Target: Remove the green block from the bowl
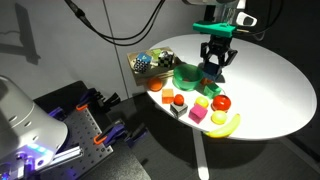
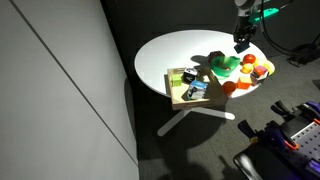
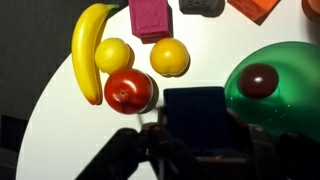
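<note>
The green block (image 3: pixel 195 115) is a dark blue-teal cube and sits between my gripper's fingers (image 3: pixel 196 135) in the wrist view. The gripper is shut on it and holds it above the white table, just beside the bowl. The shiny green bowl (image 3: pixel 290 95) lies to the block's right, with a small dark red round thing (image 3: pixel 262 78) inside it. In both exterior views the gripper (image 1: pixel 213 68) (image 2: pixel 241 42) hangs next to the bowl (image 1: pixel 186 74) (image 2: pixel 222 66). The block is hard to make out there.
Toy food lies close by: a banana (image 3: pixel 88 50), a lemon (image 3: pixel 113 55), an orange (image 3: pixel 169 57), a red fruit (image 3: pixel 128 90) and a pink block (image 3: pixel 150 18). A tray (image 2: pixel 188 88) with a checkered object (image 1: pixel 142 62) stands beyond the bowl. The round table's edge (image 1: pixel 290 120) is near.
</note>
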Tool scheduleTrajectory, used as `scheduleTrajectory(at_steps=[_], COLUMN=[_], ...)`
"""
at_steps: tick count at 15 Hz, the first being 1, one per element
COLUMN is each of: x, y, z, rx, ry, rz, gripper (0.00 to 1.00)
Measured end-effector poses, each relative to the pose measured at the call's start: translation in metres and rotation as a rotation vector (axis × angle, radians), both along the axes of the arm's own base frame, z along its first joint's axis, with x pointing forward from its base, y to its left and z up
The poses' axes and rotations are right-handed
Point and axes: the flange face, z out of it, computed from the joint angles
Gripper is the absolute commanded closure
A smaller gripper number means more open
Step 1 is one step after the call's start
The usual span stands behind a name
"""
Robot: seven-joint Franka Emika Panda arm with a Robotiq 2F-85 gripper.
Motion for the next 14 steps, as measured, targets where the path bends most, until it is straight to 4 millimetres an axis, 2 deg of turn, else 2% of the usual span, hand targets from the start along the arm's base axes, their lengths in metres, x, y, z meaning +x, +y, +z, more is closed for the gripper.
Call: scheduleTrajectory(at_steps=[6, 14], x=[-0.01, -0.009], y=[-0.009, -0.012], z=[-0.021, -0.041], rx=[0.014, 0.015], ry=[0.063, 0.087], rz=[0.004, 0.007], gripper=[0.68, 0.68])
